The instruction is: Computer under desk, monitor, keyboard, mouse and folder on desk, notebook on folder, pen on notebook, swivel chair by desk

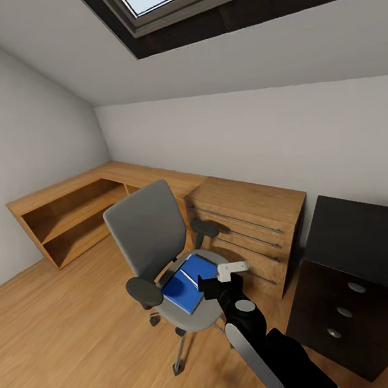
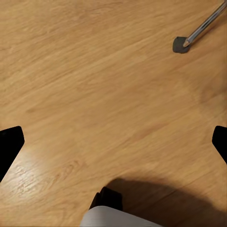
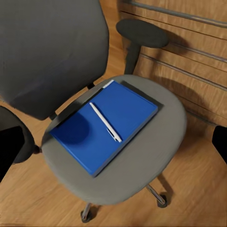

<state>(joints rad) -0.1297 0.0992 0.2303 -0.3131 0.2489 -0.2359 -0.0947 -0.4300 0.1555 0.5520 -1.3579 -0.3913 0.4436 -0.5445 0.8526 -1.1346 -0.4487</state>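
The chair (image 1: 166,254) stood on the wooden floor (image 1: 68,349), just beside the light dresser (image 1: 249,229), with the black chest of drawers to the right of that. On its seat lay the blue folder (image 3: 106,127), and the pen (image 3: 105,122) lay across the folder's top. The right pincer (image 1: 222,277) hung above the seat's near edge; in the right wrist view its fingers (image 3: 10,146) stood wide apart, released and grasping nothing. The left pincer (image 2: 113,142) was likewise released over bare floor, near a castor (image 2: 179,45) and chrome leg of the chair.
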